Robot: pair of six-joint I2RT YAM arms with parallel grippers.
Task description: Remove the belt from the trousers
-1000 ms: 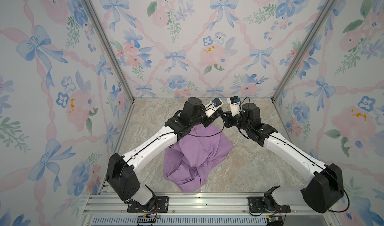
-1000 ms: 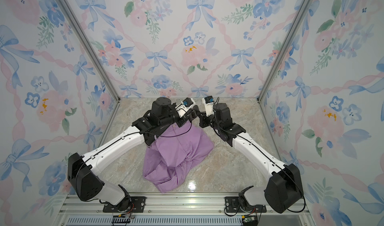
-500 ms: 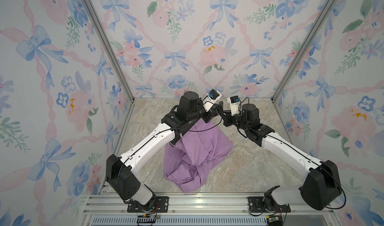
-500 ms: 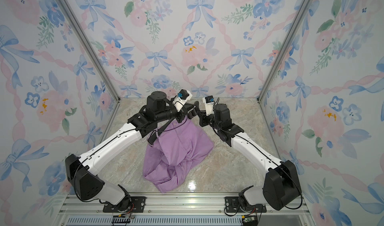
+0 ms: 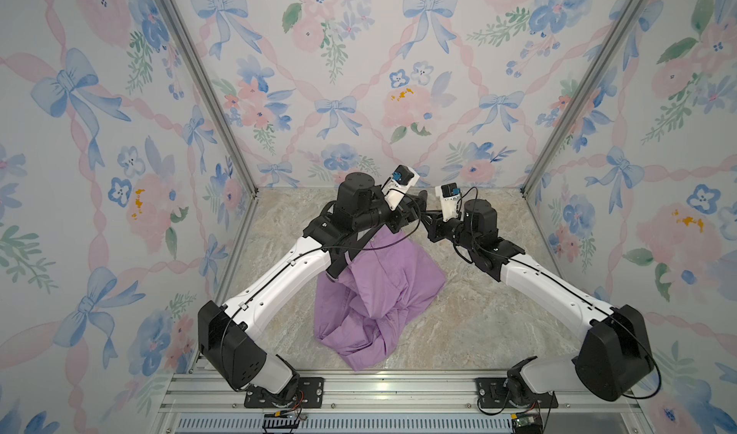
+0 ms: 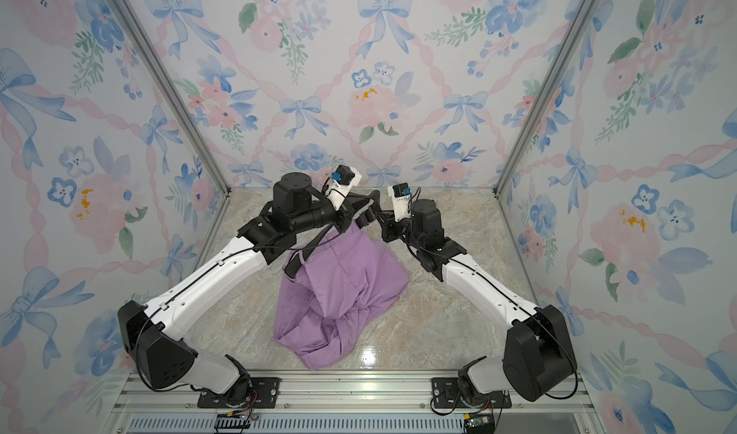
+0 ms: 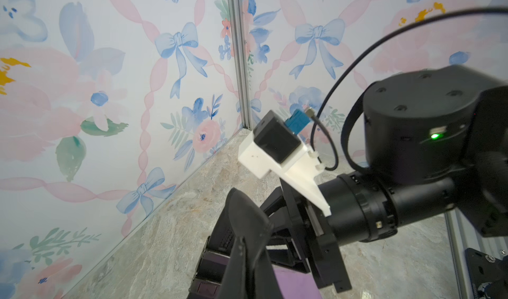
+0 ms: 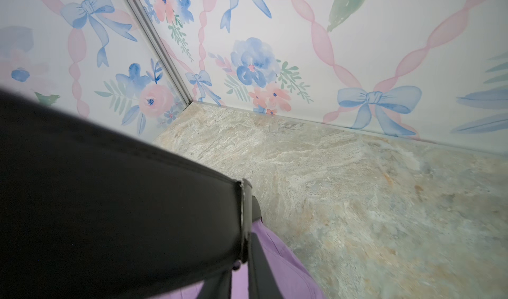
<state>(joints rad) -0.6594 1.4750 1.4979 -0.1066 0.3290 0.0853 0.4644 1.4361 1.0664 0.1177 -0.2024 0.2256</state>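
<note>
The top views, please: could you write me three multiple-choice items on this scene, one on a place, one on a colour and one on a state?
1. Where do the trousers lie?
A. On the middle of the table, between the left arm and the right arm
B. In the far right corner
C. Off the table, on the floor

2. What colour is the belt?
A. Brown
B. White
C. Black

3. In what state are the trousers?
A. Folded into a neat flat square
B. Crumpled, with folds and creases
C. Hanging wholly clear of the table

Answers:
1 A: both top views show the lilac cloth on the marble, midway between the arms.
2 C: the right wrist view shows a black stitched strap up close.
3 B: the cloth is bunched, and its near end rests on the table.
</note>
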